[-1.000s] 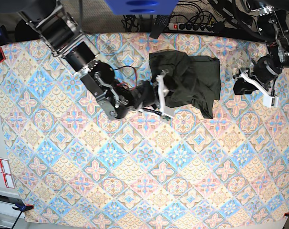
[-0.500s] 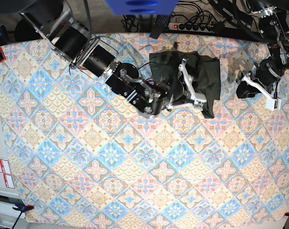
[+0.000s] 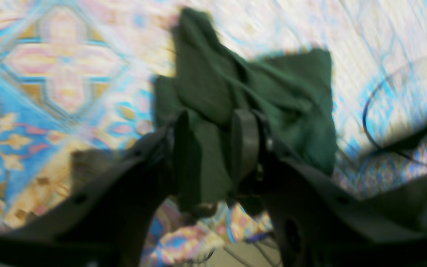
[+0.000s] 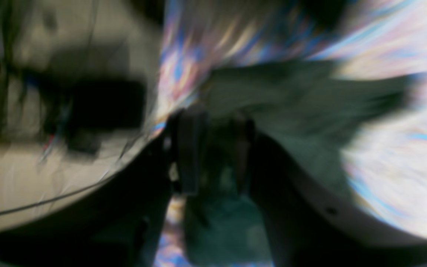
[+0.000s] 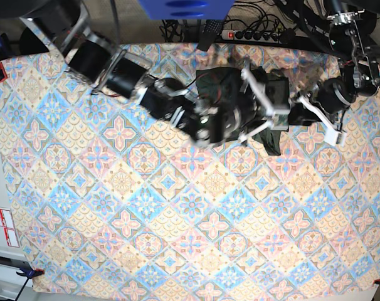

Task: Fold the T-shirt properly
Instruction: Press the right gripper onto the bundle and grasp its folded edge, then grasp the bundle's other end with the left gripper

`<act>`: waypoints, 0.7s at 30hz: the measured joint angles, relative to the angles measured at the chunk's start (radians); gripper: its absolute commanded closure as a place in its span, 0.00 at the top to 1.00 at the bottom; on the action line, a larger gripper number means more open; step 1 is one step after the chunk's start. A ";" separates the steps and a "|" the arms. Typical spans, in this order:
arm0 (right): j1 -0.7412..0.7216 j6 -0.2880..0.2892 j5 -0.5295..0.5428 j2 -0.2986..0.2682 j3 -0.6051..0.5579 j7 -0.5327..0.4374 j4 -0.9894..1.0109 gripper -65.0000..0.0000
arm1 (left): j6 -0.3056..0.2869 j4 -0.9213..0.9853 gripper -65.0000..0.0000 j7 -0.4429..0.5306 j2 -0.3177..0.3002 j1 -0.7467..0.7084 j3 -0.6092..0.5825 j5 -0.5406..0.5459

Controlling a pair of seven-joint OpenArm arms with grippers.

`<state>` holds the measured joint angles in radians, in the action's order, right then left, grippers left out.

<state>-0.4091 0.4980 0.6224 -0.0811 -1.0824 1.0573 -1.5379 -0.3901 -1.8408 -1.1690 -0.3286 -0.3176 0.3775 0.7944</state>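
Blurred dark fingers (image 4: 189, 155) above a green T-shirt (image 4: 302, 107), patterned cloth (image 4: 391, 155) beneath.

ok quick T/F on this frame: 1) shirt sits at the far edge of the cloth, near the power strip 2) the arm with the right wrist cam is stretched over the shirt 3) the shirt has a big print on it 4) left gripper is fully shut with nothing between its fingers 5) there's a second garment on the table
1) True. The T-shirt lies bunched at the far edge of the patterned tablecloth, below the power strip.
2) True. That arm reaches across it, the right gripper over the fabric.
3) False. It is plain dark green.
4) False. The left gripper shows a gap between its fingers.
5) False. Only one garment is in view.
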 measured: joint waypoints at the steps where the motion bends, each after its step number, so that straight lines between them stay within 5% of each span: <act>1: 0.013 -0.010 -0.024 -0.033 0.039 0.002 -0.021 0.22 | 0.002 -0.018 0.28 0.003 -0.007 -0.015 -0.026 -0.003; 4: 0.076 -0.012 -0.039 -0.112 0.135 0.034 -0.050 0.22 | 0.000 -0.028 0.28 0.001 -0.005 -0.024 -0.104 -0.003; 10: 0.138 -0.004 -0.018 -0.161 0.246 0.016 -0.093 0.22 | 0.006 -0.050 0.28 0.002 -0.009 -0.045 -0.177 -0.014; 21: 0.163 -0.004 -0.017 -0.198 0.261 0.012 -0.092 0.22 | 0.147 -0.055 0.28 0.007 -0.001 -0.010 -0.339 -0.215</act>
<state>-0.2466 0.4938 0.6056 -0.2787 -0.8215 1.0691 -1.6302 -0.2432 -1.8961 -1.1618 -0.3298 -0.3271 0.0387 0.5793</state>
